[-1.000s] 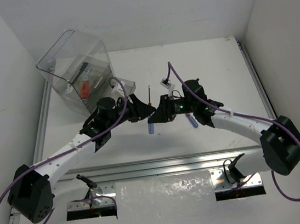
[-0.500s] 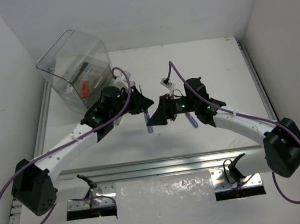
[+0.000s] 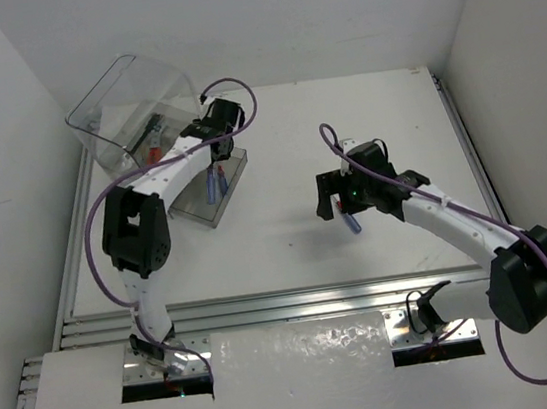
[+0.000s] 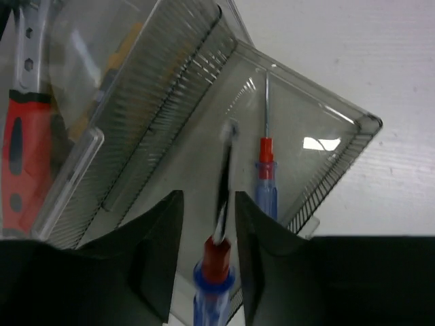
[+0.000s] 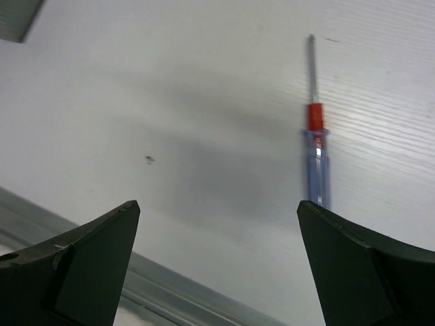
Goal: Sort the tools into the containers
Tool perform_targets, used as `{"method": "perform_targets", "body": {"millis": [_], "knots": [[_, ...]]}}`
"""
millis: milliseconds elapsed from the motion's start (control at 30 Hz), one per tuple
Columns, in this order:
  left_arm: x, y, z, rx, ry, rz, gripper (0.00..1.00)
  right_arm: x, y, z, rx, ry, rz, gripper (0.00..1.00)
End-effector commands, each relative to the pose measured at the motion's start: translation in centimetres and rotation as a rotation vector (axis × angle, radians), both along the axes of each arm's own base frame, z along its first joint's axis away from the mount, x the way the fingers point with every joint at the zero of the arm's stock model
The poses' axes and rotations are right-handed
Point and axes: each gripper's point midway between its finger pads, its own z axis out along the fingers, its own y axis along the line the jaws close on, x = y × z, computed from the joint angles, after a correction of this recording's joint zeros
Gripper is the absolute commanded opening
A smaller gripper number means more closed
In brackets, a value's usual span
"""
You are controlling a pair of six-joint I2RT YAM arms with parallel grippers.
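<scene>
Blue-handled, red-collared screwdriver (image 4: 212,272) is just released from your left gripper (image 4: 208,204) over the clear ribbed plastic tray (image 4: 326,163) (a second blue screwdriver (image 4: 266,187) lies inside). Your right gripper (image 5: 217,207) gapes wide above a third blue screwdriver (image 5: 317,170) on the white table (image 5: 170,88).

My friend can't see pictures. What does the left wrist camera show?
A blue-handled screwdriver with a red collar is just released from between the fingers of the left gripper, over a clear plastic tray where a second blue-handled screwdriver lies. A red-handled tool shows through the clear plastic box at left.
</scene>
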Motion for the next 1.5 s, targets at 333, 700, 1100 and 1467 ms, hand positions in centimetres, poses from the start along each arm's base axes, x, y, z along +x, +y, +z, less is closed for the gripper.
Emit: {"method": "perform_targets", "body": {"millis": [333,700,1100,1467], "knots": [[-3.2,-7.9,7.6,-0.157,-0.046,-0.274,0.81,2.3,-5.1,-6.8,-0.419,0.193,0.006,0.71],[-14.1,-10.6,12.7,-0.681,-0.263,-0.454,0.96,2.7,-3.1,-11.0,-0.37,0.313,0.078,0.13],[-21.2,-16.5,11.7,-1.261,-0.296,-0.713,0.98,-3.5,9.9,4.4,0.555,-0.008,0.411,0.0],[-20.4,-19.4,10.5,-1.3,-0.212,-0.717,0.41,-8.3,12.9,12.3,0.749,-0.107,0.642,0.02]]}}
